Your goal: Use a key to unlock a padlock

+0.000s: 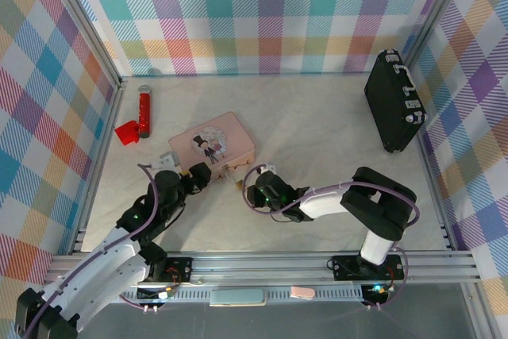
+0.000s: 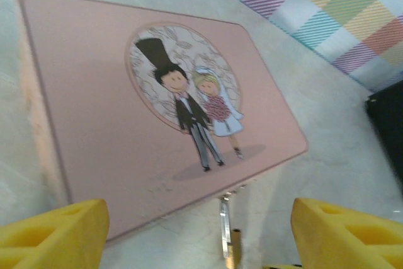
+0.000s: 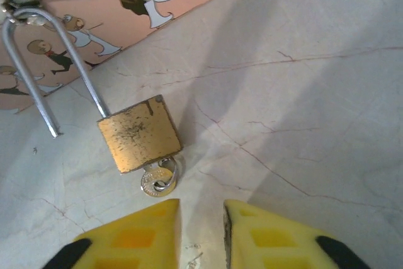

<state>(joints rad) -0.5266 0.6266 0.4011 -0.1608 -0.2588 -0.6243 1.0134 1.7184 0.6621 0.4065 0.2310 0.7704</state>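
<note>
The small brass padlock [image 3: 138, 133] lies on the table just in front of the pink box [image 3: 94, 23]. Its thin silvery shackle [image 3: 38, 55] hangs through the box's hasp, and the short leg stands free of the body. The silvery key [image 3: 158, 181] sticks in the padlock's underside. My right gripper [image 3: 201, 231] sits just to the right of the key, open by a narrow gap, with nothing between its yellow fingers. My left gripper [image 2: 198, 244] is open wide before the box's front edge, and the shackle [image 2: 225, 222] and brass body [image 2: 235, 244] show between its fingers [image 2: 53, 231], untouched.
The pink box [image 1: 213, 144] with a cartoon couple on its lid lies left of centre. A red tube [image 1: 144, 110] and its red cap [image 1: 127, 132] lie at the back left. A black case [image 1: 393, 101] stands against the right wall. Checked walls close in three sides.
</note>
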